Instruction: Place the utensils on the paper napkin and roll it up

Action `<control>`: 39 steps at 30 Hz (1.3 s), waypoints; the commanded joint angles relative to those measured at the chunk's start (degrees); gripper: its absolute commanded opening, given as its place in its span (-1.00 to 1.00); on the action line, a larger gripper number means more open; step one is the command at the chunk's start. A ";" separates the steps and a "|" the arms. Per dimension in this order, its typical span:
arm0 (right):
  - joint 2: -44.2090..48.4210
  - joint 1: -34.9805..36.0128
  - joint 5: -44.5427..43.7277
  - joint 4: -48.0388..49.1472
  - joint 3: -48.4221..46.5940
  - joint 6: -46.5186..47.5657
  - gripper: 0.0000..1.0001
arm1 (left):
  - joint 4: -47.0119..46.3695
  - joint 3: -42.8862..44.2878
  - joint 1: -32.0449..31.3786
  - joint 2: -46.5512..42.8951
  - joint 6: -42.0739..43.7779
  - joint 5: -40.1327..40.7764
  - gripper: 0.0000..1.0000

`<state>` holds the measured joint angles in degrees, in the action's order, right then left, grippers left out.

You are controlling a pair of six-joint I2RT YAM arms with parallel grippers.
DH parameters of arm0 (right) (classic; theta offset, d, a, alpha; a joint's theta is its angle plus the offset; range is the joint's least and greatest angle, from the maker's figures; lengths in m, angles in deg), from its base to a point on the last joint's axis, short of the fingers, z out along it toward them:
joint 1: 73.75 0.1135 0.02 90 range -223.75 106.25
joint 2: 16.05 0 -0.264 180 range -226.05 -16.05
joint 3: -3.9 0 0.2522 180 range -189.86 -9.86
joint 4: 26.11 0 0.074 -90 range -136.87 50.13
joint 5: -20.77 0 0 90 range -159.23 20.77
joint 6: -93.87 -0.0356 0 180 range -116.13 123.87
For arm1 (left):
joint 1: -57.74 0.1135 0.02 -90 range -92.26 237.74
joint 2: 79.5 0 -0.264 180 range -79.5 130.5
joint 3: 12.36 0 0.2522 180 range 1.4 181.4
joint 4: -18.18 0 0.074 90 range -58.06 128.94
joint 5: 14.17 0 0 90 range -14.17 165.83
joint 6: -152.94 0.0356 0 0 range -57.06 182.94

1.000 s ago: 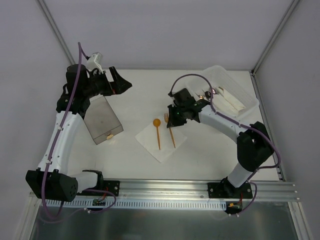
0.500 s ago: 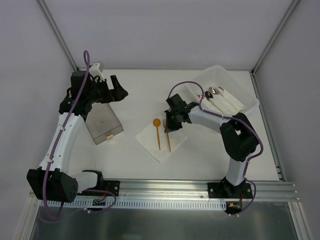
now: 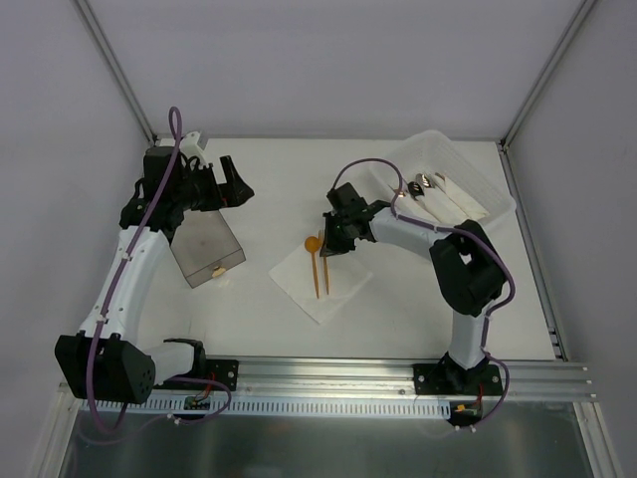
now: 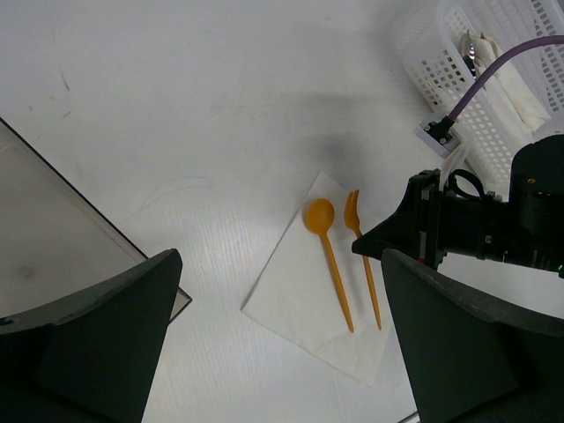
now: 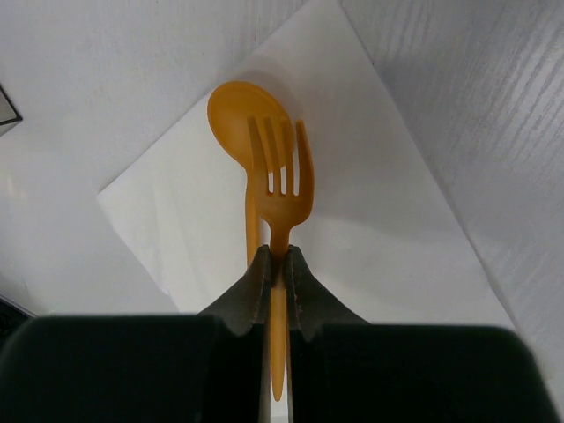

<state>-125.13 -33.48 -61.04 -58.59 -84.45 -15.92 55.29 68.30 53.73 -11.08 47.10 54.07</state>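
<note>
**Top view, read from my bases outward.** Nearest me lies the paper napkin [image 3: 299,284]. It is flat on the white worktop [image 3: 418,309] and turned so that one corner points toward me.

On it lies the orange spoon [image 3: 316,269]. Its long axis runs near to far, with the handle end toward me and the bowl close to the napkin's far corner. Just to its right is the orange fork [image 3: 324,274], nearly parallel with it. The fork's tines point away from me and its handle tip lies toward the napkin's near right edge.

My right fingers [image 5: 253,295] are pressed together on the fork's handle just behind the tines, reaching it from the far right. Seen from the right wrist, the tines overlap the spoon's bowl. Whether the fork rests on the paper or is held just above it I cannot tell.

Left of the napkin, and apart from it, stands the smoky clear box [image 3: 204,244]. A small pale thing shows at its near end, too small to identify. Beyond the box my left fingers [image 4: 106,326] are spread wide with nothing between them, above the far left of the worktop.

At the far right corner stands the translucent white tray [image 3: 430,139]. It holds white rolled bundles lying side by side and, beside them, small shiny dark-and-metal pieces.
</note>
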 commanded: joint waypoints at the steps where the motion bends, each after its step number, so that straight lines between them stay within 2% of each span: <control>1: -1.14 0.07 -1.33 0.97 -2.40 -1.92 -0.98 | -0.41 -0.01 0.67 -1.10 0.72 0.93 0.97; 11: -3.77 -0.19 -1.24 0.97 -3.72 -3.15 -0.87 | -0.50 -0.36 1.20 -0.57 0.81 0.58 0.97; 20: -3.42 -0.19 -0.45 1.05 -3.55 -4.11 -0.50 | -0.59 -0.45 1.37 -0.48 2.47 -0.30 0.97; 21: -3.25 -0.28 -0.28 0.97 -3.55 -4.29 -0.42 | -0.59 -0.45 1.37 -0.57 3.43 -0.74 0.97; 24: -2.63 -0.19 0.34 0.71 -3.46 -4.73 -0.36 | -0.50 -0.01 1.37 -0.75 5.19 -2.92 0.97; 27: -0.97 -0.28 1.83 -0.17 -3.46 -5.87 -0.16 | -0.50 0.52 1.37 -1.36 8.88 -5.21 0.97; 28: 0.00 -0.28 2.18 -0.18 -3.55 -6.48 -0.14 | -0.50 0.69 1.37 -1.45 10.11 -6.01 0.97; 31: 2.19 -1.24 4.11 -0.53 -3.64 -7.54 -0.03 | -0.41 0.26 1.20 -2.85 18.36 -14.07 0.98; 34: 5.27 -3.53 6.75 -1.67 -4.34 -7.37 0.04 | 0.20 -1.32 -3.79 -3.99 26.27 -12.71 0.97; 36: 7.21 -6.41 10.96 -1.58 -4.16 -4.66 0.04 | 1.16 -3.43 -11.52 -4.70 32.84 -10.16 0.77; 37: 7.56 -7.48 13.06 -1.50 -4.16 -2.99 0.03 | 1.34 -4.48 -14.59 -5.31 35.32 -8.75 0.58; 38: 7.82 -8.53 18.04 -1.58 -3.99 -1.23 0.02 | 1.34 -5.62 -17.58 -5.58 37.61 -5.26 0.51; 39: 8.09 -10.98 20.01 -2.19 -3.47 2.61 0.03 | 1.34 -7.90 -23.61 -5.58 42.16 -3.66 0.44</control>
<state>-120.85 -40.01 -50.25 -59.60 -86.06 -19.81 55.29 64.45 40.07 -14.93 74.38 46.84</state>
